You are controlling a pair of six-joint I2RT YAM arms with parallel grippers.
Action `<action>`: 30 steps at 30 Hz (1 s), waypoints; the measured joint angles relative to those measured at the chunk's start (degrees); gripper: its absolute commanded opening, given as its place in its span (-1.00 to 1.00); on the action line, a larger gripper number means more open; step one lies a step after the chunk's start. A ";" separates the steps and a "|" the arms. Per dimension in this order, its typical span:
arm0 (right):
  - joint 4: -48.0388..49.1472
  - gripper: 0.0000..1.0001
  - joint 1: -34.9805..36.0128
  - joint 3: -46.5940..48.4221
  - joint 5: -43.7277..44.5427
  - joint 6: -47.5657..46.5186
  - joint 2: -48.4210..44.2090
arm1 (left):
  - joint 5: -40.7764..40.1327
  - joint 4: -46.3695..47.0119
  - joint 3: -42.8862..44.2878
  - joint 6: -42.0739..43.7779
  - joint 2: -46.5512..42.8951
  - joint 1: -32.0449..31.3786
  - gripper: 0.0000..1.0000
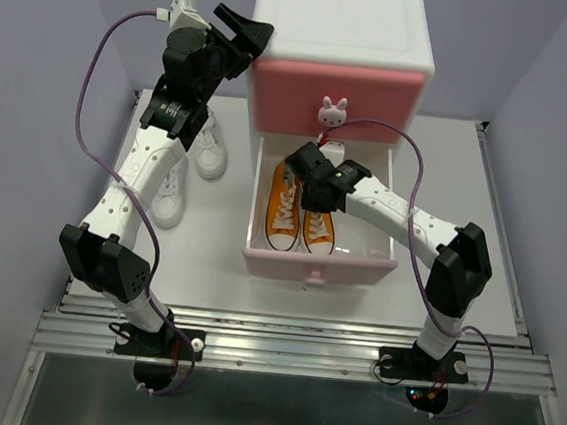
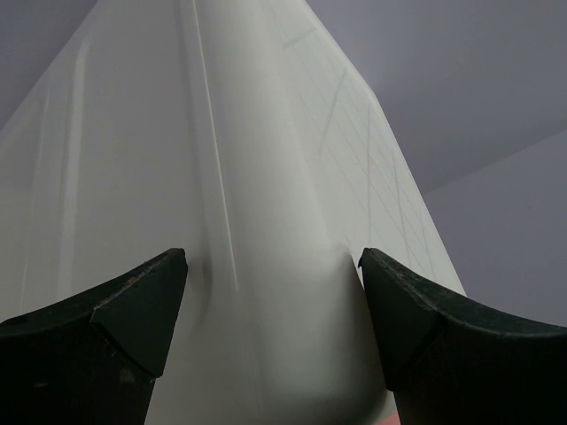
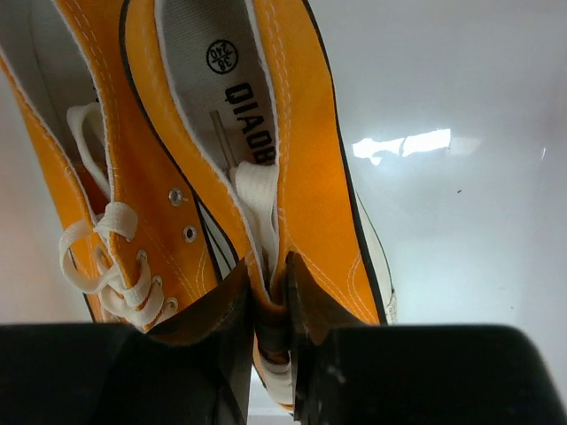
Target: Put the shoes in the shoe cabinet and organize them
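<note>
Nearest you, the pale pink bottom drawer point(image 1: 318, 268) is pulled right out over the table point(image 1: 217, 276). Both orange sneakers point(image 1: 286, 211) sit inside it side by side, toes toward the drawer front, over on the left half.

Your right gripper point(image 3: 270, 288) is reaching down into the drawer. Its jaws are squeezed almost together on the canvas collar of the right-hand orange sneaker, with only the fabric edge between them. The wrist view shows that pinch pretty clearly.

A bit further back, the white sneakers point(image 1: 209, 150) are out on the table to the left of the drawer. One is near the cabinet's front corner, the other closer to you, and both are partly under your left arm.

Behind that is the white cabinet point(image 1: 347, 23), with the darker pink top drawer point(image 1: 335, 92) pushed in and a bunny knob point(image 1: 332, 111) on it.

Your left gripper point(image 1: 246, 30) is up at the cabinet's top left corner. Its jaws are spread wide and holding nothing, with the white corner filling the gap between them. Can't tell if they touch it.
</note>
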 measured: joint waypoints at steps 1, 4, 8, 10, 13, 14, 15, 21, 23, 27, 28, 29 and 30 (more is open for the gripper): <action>-0.76 -0.51 0.09 1.01 0.63 0.20 0.98 | -0.09 0.00 0.02 -0.07 0.00 0.00 0.76; -3.37 -0.24 0.37 3.74 1.90 1.09 2.73 | -0.13 -0.04 0.09 -0.13 0.00 0.00 0.76; -6.97 0.30 0.94 7.63 2.89 2.45 4.81 | -0.13 -0.07 0.22 -0.24 0.00 0.00 0.77; -7.85 0.59 1.20 8.79 2.71 2.97 5.16 | -0.13 -0.11 0.22 -0.26 0.00 0.00 0.76; -8.46 0.83 1.25 9.01 2.62 3.32 5.14 | -0.11 -0.20 0.22 -0.26 0.00 0.00 0.76; -8.48 0.85 1.25 9.01 2.62 3.45 5.11 | -0.09 -0.22 0.22 -0.31 0.00 0.00 0.76; -8.46 0.86 1.25 8.96 2.62 3.56 5.03 | -0.09 -0.24 0.22 -0.33 0.00 0.00 0.76; -6.67 0.86 0.87 5.33 2.49 4.04 -0.76 | -0.07 -0.96 0.48 -0.39 0.00 0.00 0.76; -6.60 0.86 0.76 5.05 2.32 4.00 -2.97 | 0.04 -1.16 0.76 -0.42 0.00 -0.07 0.76; -6.40 0.82 0.87 4.52 1.60 3.37 -4.02 | -0.11 -1.44 0.94 -0.39 0.02 -0.20 0.76; -6.01 0.82 0.79 4.07 1.51 2.93 -4.02 | -0.11 -1.46 0.96 -0.39 0.04 -0.17 0.76; -5.49 0.81 0.76 3.74 1.51 2.67 -4.02 | -0.13 -1.53 0.98 -0.39 0.07 -0.15 0.76; -5.25 0.79 0.74 3.63 1.49 2.45 -4.00 | -0.15 -1.62 1.03 -0.39 0.07 -0.17 0.76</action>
